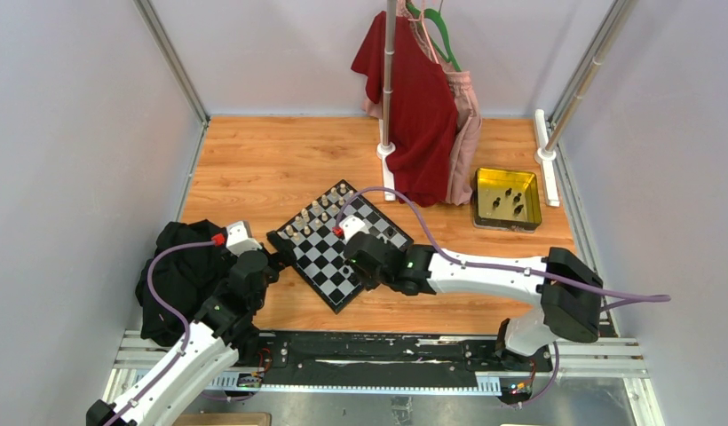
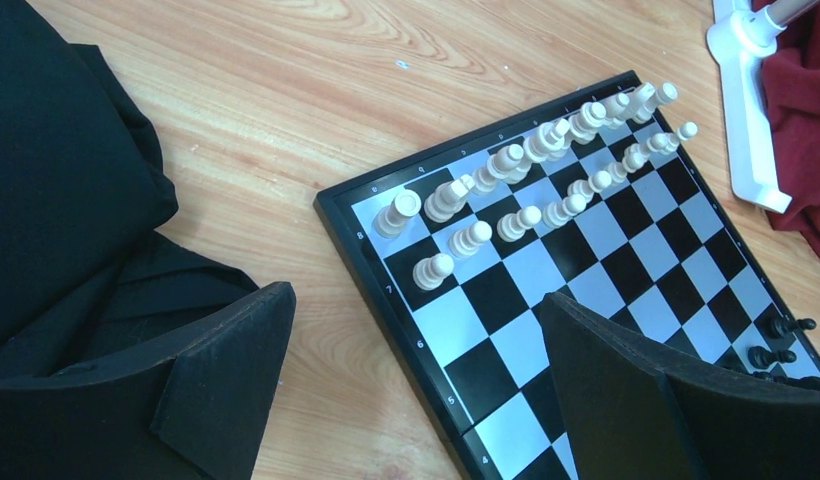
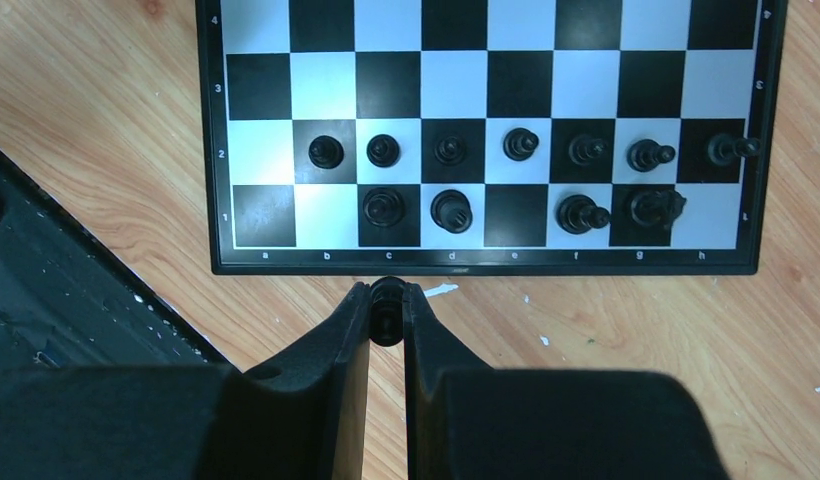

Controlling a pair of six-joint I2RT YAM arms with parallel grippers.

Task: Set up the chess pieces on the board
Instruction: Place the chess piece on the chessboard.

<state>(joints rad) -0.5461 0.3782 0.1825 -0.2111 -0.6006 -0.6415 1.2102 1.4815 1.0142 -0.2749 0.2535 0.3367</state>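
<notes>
The board (image 3: 486, 90) lies tilted on the wooden table, also seen as the board (image 1: 329, 257). Black chess pieces (image 3: 519, 144) fill most of its second row, and several more (image 3: 451, 210) stand in the first row. My right gripper (image 3: 386, 295) hovers just off the board's near rim, shut on one small black piece (image 3: 386, 318). Cream pieces (image 2: 516, 165) stand in two rows along the far side. My left gripper (image 2: 416, 385) is open over the board's left edge, with nothing between its fingers (image 2: 226, 370). From above, the right gripper (image 1: 356, 257) covers the board's lower right side.
A yellow tray (image 1: 485, 206) with several black pieces stands at the back right. Red and pink garments (image 1: 423, 106) hang from a white-footed pole (image 1: 387, 149) behind the board. A black cloth (image 1: 178, 275) lies left of the left gripper (image 1: 273, 260).
</notes>
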